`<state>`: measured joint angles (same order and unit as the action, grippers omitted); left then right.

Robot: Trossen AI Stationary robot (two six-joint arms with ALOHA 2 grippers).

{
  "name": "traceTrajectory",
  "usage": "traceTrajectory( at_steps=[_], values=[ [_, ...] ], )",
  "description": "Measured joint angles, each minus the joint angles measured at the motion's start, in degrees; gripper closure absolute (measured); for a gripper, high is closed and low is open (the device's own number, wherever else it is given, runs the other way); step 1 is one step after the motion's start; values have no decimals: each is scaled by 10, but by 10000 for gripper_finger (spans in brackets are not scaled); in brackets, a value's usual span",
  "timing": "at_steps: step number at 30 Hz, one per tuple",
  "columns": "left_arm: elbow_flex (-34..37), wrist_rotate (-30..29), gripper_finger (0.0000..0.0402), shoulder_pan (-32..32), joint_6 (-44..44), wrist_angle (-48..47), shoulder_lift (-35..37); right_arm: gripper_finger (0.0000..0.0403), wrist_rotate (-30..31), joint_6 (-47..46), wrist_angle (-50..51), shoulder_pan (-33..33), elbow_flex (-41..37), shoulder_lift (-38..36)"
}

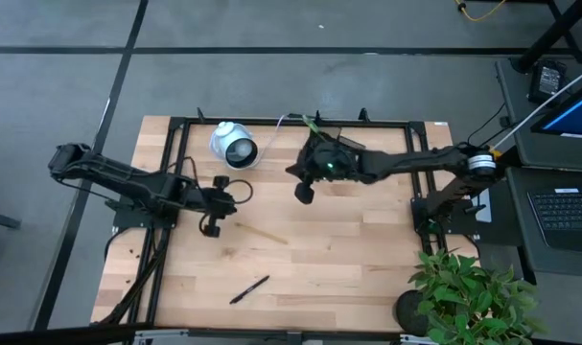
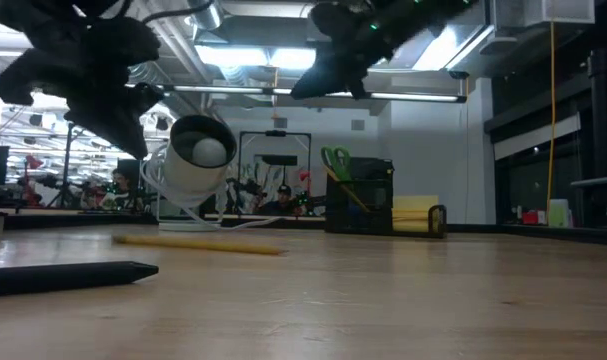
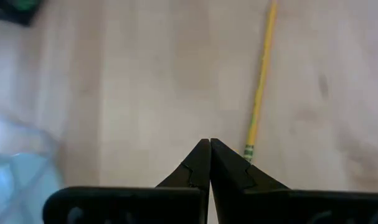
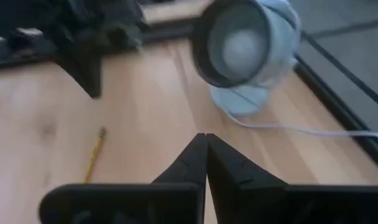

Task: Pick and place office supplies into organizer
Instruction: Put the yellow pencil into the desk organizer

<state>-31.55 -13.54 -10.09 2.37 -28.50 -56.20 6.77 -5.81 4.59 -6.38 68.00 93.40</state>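
Note:
A yellow pencil point(image 1: 262, 233) with a green band lies flat on the wooden table, and a black pen point(image 1: 249, 288) lies nearer the front edge. The black organizer point(image 2: 361, 198) stands at the far side, with green scissors handles point(image 2: 335, 160) sticking up from it and a yellow sticky pad point(image 2: 415, 213) in its right-hand compartment. My left gripper point(image 1: 211, 228) hangs shut and bare above the table, just left of the pencil point(image 3: 260, 87). My right gripper point(image 1: 303, 192) is shut and bare, raised over the middle, in front of the organizer point(image 1: 343, 142).
A white round device point(image 1: 233, 146) with a dark centre and a thin white cable stands at the far left of the table; it shows large in the right wrist view point(image 4: 248, 43). A black frame rims the table. A potted plant point(image 1: 468, 297) stands off the near right corner.

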Motion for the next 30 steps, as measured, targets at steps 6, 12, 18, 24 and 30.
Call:
traceTrajectory(
  at_steps=[6,12,18,24,30],
  values=[
    [-27,54,387,-18,-3,-19,-52,392,-9,-1,-233,10,-126,-3],
    [-67,58,341,-56,-61,-70,-120,392,-9,-12,-355,28,-195,-1],
    [-92,76,303,-103,-73,-76,-183,392,-9,-10,-392,47,-207,-1],
    [-92,127,288,-138,-141,-63,-235,392,-10,3,-402,65,-207,-1],
    [-92,156,286,-178,-180,-10,-265,392,-9,1,-399,76,-207,-1]
  ],
)
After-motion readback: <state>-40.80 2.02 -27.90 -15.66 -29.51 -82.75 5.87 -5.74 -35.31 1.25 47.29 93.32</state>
